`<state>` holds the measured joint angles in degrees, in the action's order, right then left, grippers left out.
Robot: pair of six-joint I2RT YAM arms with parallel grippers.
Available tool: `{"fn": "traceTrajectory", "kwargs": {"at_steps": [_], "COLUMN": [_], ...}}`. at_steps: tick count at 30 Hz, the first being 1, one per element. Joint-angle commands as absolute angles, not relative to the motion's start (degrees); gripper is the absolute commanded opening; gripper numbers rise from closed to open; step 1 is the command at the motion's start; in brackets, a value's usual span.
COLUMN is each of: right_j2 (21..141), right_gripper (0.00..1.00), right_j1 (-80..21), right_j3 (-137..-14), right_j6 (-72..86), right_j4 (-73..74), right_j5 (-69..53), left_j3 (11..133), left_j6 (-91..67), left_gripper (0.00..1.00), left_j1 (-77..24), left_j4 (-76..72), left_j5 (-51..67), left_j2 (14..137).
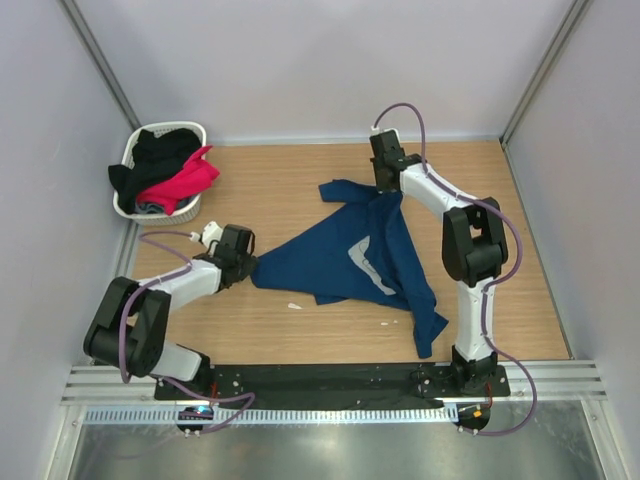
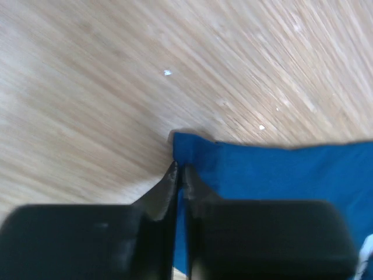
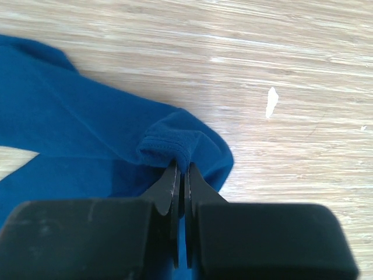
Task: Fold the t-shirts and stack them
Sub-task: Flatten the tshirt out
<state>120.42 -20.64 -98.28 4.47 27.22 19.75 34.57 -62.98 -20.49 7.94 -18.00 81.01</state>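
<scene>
The navy blue t-shirt point(image 1: 330, 262) lies in the middle of the wooden table point(image 1: 280, 190). It is soft matte knit, rumpled into a rough triangle, with one long end trailing toward the near edge. A pale print point(image 1: 365, 262) shows on it, partly folded over, so its design cannot be made out. The tabletop is light wood with a fine straight grain and a few small white flecks.

The left gripper point(image 1: 245, 266) is at the shirt's leftmost corner. In the left wrist view its dark tapered fingers point(image 2: 169, 186) are nearly together, with the edge of the blue fabric pinched between them. The right gripper point(image 1: 386, 186) is at the shirt's far edge. In the right wrist view its fingers point(image 3: 169, 186) are pressed together on a small bunched fold of ribbed hem, which bulges just above the tips.

A small white basket point(image 1: 185, 126) with openwork sides stands in the far left corner of the table, well apart from the blue shirt. It holds a crumpled black garment point(image 1: 160, 150) and a bright pink garment point(image 1: 185, 180). Both spill over its rim.
</scene>
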Motion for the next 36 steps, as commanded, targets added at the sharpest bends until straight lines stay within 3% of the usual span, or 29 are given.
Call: {"fn": "traceTrajectory", "kwargs": {"at_steps": [1, 6, 11, 15, 20, 24, 28, 29, 30, 36], "right_j2": [118.39, 115.76, 109.35, 103.02, 95.2, 88.43, 87.8, 88.41, 89.64, 100.54], "right_gripper": [0.01, 0.01, 0.01, 0.01, 0.01, 0.01, 0.01, 0.06, 0.22, 0.57], "right_j1": [-18.2, -15.83, -14.15, -13.54, -13.54, -13.54, -13.27, -13.1, -12.92, -12.92], "right_j3": [-99.05, -99.4, -95.72, -88.8, -77.37, -64.11, -61.88, -62.57, -63.54, -83.56], "right_j6": [5.01, 6.76, 10.01, 13.35, 20.56, 24.86, 29.26, 29.44, 29.01, 23.74], "right_j4": [26.98, 31.71, 35.94, 41.29, 46.58, 47.63, 47.21, 46.41, 44.93, 49.48], "right_j5": [17.94, 18.37, 17.93, 13.29, 4.58, 6.49, 10.98, 10.81, 10.38, 12.83], "left_j3": [34.89, 42.09, 45.35, 47.01, 48.61, 45.88, 44.3, 43.6, 43.33, 41.31], "left_j6": [-61.88, -58.28, -55.99, -55.37, -57.21, -60.72, -60.3, -59.77, -59.24, -55.81], "left_gripper": [0.01, 0.0, 0.0, 0.0, 0.0, 0.0, 0.0, 0.0, 0.0, 0.0], "left_j1": [-20.22, -20.22, -20.13, -19.95, -19.69, -19.6, -18.73, -18.29, -17.24, -15.91], "left_j4": [7.03, 19.31, 33.62, 44.01, 56.58, 59.23, 57.84, 55.92, 54.94, 48.35], "left_j5": [-19.59, -22.23, -24.87, -26.01, -26.37, -24.26, -26.98, -27.68, -27.69, -24.09], "left_j2": [84.19, 81.49, 67.61, 57.06, 53.53, 53.17, 51.86, 52.12, 52.47, 57.65]}}
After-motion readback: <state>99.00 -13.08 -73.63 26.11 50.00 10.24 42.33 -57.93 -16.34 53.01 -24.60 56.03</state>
